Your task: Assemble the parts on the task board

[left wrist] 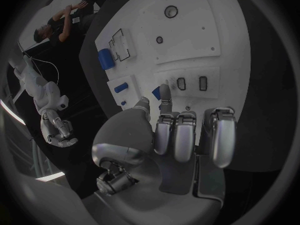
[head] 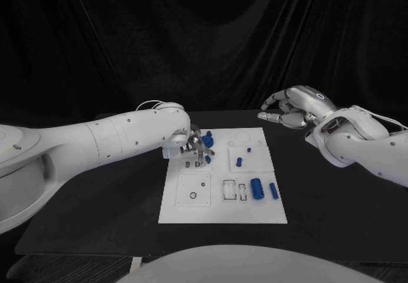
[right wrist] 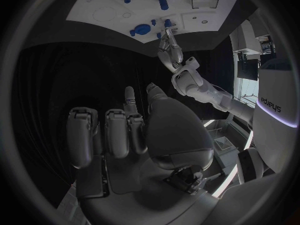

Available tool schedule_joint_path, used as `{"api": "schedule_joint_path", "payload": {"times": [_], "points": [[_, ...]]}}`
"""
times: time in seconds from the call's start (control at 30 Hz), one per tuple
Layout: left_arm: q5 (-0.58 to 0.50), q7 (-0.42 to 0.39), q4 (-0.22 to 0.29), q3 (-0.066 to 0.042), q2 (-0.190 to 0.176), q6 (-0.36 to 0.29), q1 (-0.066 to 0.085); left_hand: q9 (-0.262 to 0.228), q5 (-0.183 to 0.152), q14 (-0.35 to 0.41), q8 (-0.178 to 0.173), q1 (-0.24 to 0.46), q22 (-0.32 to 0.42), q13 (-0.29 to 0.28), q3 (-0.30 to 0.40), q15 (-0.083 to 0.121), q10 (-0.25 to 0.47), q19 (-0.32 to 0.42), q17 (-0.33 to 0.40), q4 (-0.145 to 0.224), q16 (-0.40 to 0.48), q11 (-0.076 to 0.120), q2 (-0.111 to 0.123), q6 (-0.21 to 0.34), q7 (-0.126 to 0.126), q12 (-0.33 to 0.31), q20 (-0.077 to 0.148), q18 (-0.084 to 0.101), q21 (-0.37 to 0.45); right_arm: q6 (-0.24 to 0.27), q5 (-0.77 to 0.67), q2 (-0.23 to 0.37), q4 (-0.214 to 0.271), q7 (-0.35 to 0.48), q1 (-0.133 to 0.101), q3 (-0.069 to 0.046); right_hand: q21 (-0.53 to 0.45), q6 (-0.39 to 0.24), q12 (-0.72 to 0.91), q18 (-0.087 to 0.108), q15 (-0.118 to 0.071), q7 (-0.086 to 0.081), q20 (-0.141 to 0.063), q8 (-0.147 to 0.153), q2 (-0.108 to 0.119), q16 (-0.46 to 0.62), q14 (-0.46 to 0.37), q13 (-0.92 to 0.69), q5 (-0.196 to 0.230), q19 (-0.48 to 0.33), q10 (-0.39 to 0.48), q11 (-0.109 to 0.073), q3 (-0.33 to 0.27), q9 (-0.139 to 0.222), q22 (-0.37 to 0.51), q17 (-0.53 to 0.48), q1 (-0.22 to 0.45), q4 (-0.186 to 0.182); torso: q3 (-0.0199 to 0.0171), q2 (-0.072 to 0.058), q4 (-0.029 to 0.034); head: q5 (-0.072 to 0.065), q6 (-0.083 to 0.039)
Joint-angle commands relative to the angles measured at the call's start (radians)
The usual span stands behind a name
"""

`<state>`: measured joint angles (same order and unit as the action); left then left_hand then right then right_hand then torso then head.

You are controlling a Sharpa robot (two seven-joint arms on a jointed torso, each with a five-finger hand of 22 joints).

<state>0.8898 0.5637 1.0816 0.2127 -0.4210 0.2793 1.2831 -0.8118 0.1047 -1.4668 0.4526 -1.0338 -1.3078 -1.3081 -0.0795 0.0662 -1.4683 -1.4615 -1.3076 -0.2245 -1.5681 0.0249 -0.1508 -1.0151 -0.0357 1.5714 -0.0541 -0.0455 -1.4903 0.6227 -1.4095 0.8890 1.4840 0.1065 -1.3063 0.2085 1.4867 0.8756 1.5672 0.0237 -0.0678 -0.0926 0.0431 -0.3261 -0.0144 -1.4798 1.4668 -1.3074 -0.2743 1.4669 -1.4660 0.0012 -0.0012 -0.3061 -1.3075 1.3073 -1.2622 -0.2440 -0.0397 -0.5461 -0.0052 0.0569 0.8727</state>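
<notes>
The white task board lies in the middle of the black table. My left hand hovers over its far left part. In the left wrist view, thumb and forefinger point down toward a small blue part just beside two small rectangular sockets, with the other fingers curled in. Loose blue parts lie on the board: a round one, a short peg, a thick cylinder and a thinner rod. My right hand is raised beyond the board's far right corner, fingers curled, holding nothing.
Outlined recesses and a square plate with a small hole sit on the board's near half. Bare black tabletop surrounds the board on all sides. The right wrist view shows my left hand at the board.
</notes>
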Motion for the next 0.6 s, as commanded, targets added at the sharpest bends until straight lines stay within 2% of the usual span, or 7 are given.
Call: {"api": "schedule_joint_path", "payload": {"times": [0.03,0.2,0.23,0.33,0.6], "points": [[0.0,-0.006,-0.004,-0.001,0.005,0.01,-0.003,-0.001,-0.002,-0.104,-0.015,0.01,-0.178,-0.263,0.004,-0.004,-0.103,0.011,-0.263,0.005,-0.003,-0.002,0.001,0.005,-0.002,-0.001,0.002,0.009,0.007,-0.01,-0.002,0.0,-0.001,-0.024,0.002,-0.001,-0.002,0.006,0.004,0.0,0.009,0.0,0.004,-0.004,0.001,0.001,0.065,-0.263,-0.004,0.063,-0.105,0.01,-0.001,-0.001,-0.232,0.037,-0.005,0.003,0.0005,0.002,-0.0001,-0.001,0.0],[0.0,-0.008,-0.011,-0.001,0.011,0.011,-0.005,0.0,-0.001,-0.104,-0.028,0.011,-0.177,-0.263,0.005,-0.005,-0.103,0.012,-0.263,0.007,-0.003,-0.003,0.001,0.01,-0.004,-0.001,0.001,0.009,0.009,-0.013,-0.002,-0.001,-0.002,-0.026,0.002,-0.001,-0.003,0.006,0.004,0.0,0.01,0.0,0.005,-0.004,0.001,0.001,0.065,-0.263,-0.004,0.063,-0.105,0.01,-0.002,-0.001,-0.232,0.037,-0.005,0.003,0.001,0.003,-0.0008,0.001,0.0],[0.0,-0.008,-0.013,-0.001,0.013,0.01,-0.006,0.007,0.002,-0.104,-0.051,0.011,-0.176,-0.263,0.008,-0.008,-0.103,0.014,-0.263,0.009,-0.003,-0.007,0.0,0.02,-0.01,-0.001,0.0,0.008,0.011,-0.014,-0.002,-0.001,-0.002,-0.026,0.002,-0.001,-0.003,0.006,0.004,0.0,0.01,0.0,0.005,-0.004,0.001,0.001,0.065,-0.263,-0.004,0.063,-0.105,0.01,-0.002,-0.001,-0.232,0.037,-0.005,0.003,0.0011,0.003,-0.0014,0.002,0.0],[0.0,-0.009,-0.017,-0.001,0.017,0.009,-0.008,0.01,0.006,-0.104,-0.062,0.009,-0.176,-0.263,0.011,-0.009,-0.103,0.015,-0.263,0.013,-0.003,-0.008,-0.001,0.021,-0.011,-0.001,-0.001,0.008,0.012,-0.016,-0.002,-0.001,-0.003,-0.027,0.002,-0.001,-0.003,0.006,0.004,0.0,0.01,0.0,0.005,-0.004,0.001,0.001,0.065,-0.263,-0.004,0.063,-0.105,0.01,-0.002,-0.001,-0.232,0.037,-0.005,0.003,0.0009,0.003,-0.0021,0.004,0.0],[0.0,-0.015,-0.026,-0.001,0.024,0.002,-0.01,0.016,0.027,-0.104,-0.086,0.002,-0.174,-0.263,0.023,-0.012,-0.103,0.018,-0.263,0.024,-0.003,-0.011,-0.004,0.017,-0.014,-0.001,-0.004,0.007,0.016,-0.02,-0.002,0.001,-0.001,-0.033,0.002,-0.001,-0.003,0.006,0.004,0.0,0.01,0.0,0.005,-0.004,0.0,0.001,0.065,-0.263,-0.003,0.063,-0.105,0.01,-0.002,-0.001,-0.232,0.036,-0.003,0.002,0.001,0.003,-0.0016,0.0,0.0]]}}
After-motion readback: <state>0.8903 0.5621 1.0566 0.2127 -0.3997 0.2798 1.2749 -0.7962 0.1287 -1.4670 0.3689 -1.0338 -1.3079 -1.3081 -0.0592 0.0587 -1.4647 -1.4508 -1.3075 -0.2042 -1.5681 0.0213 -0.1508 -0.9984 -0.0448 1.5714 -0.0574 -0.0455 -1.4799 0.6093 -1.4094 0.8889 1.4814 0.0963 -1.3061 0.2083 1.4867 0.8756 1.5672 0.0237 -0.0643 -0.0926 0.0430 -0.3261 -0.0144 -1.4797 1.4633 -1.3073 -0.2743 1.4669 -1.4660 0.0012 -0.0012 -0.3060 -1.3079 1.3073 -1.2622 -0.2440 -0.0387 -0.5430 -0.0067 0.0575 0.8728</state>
